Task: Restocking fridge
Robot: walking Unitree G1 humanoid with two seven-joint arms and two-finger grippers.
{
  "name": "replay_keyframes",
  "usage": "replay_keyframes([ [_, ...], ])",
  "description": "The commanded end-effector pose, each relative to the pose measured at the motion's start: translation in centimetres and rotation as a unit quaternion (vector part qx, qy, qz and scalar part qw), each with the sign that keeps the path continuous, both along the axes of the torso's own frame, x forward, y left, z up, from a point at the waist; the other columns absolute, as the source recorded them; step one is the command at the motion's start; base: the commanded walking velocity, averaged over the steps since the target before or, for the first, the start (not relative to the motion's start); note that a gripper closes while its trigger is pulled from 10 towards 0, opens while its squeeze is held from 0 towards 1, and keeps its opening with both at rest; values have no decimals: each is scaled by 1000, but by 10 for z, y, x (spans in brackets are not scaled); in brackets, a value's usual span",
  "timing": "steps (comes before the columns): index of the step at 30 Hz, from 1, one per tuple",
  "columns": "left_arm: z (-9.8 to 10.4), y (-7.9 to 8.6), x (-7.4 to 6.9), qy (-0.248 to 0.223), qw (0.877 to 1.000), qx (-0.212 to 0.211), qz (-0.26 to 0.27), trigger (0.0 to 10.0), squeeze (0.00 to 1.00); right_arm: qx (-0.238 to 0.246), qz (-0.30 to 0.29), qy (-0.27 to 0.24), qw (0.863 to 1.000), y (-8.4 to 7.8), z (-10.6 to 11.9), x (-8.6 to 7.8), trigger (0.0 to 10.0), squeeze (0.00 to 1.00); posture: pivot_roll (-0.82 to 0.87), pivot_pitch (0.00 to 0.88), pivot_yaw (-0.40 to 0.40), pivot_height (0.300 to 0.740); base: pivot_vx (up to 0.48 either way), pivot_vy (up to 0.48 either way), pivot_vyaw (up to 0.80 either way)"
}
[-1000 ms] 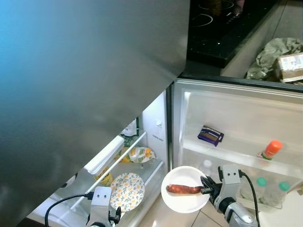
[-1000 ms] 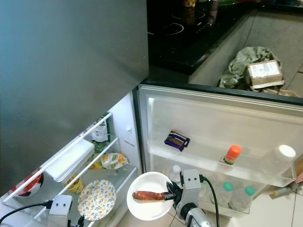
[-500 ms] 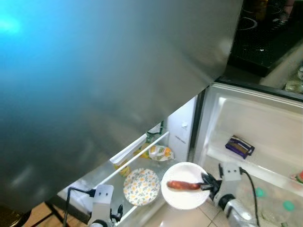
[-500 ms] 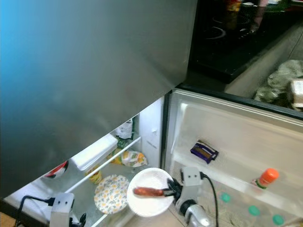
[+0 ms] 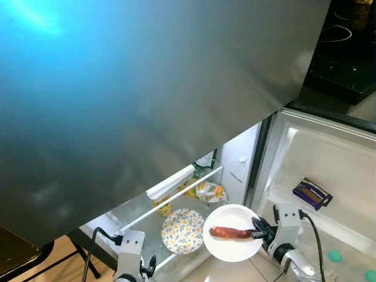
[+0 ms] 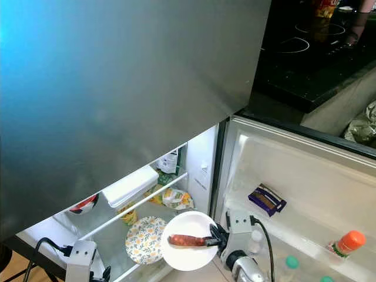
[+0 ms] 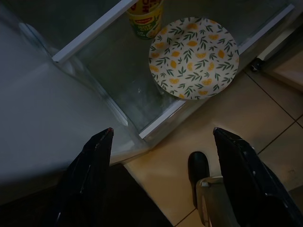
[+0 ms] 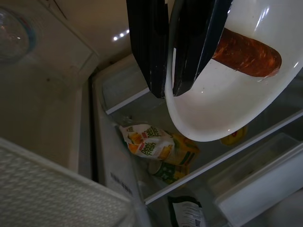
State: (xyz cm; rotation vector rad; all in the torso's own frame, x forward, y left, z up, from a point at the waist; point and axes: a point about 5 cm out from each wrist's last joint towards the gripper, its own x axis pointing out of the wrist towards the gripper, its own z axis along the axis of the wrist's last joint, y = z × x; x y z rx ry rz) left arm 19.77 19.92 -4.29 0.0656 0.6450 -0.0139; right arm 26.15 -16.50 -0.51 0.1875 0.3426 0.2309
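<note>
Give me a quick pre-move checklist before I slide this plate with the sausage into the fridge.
1. Grip on plate: ok. The right gripper is shut on the rim of the white plate.
2. Sausage seated on the plate: ok, lying near the middle.
3. Fridge door open: ok, shelves exposed.
4. Landing space on the glass shelf: cannot tell. The patterned plate already takes part of it, with a yellow cup behind.
5. Plate level: cannot tell from these angles.
6. Left gripper clear of the path: ok, open, low in front of the shelf edge.
</note>
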Motion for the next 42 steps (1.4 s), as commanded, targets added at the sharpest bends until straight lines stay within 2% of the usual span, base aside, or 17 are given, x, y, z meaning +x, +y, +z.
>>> replay_keyframes([
  [1,-6,13,-10,21,999,10,22,10000,0,6,1,7,1000,2,-3,-3,10000,0,-99,95,44,717,0,0,0],
  [6,-5,12,-10,21,1000,10,20,10000,0,7,3,8,1000,3,-3,-4,10000,0,-99,98,44,717,0,-105,0],
  [21,-6,12,-11,21,1000,12,20,10000,0,9,7,8,1000,4,-3,-4,10000,0,-99,99,44,717,49,-407,0],
  [32,-6,15,-11,20,999,8,36,10000,0,36,57,11,998,18,-4,-8,10000,0,-100,101,44,717,0,0,0],
  [42,-6,15,-10,20,999,5,41,10000,0,41,70,14,997,21,-5,-10,10000,0,-100,100,45,717,0,0,0],
])
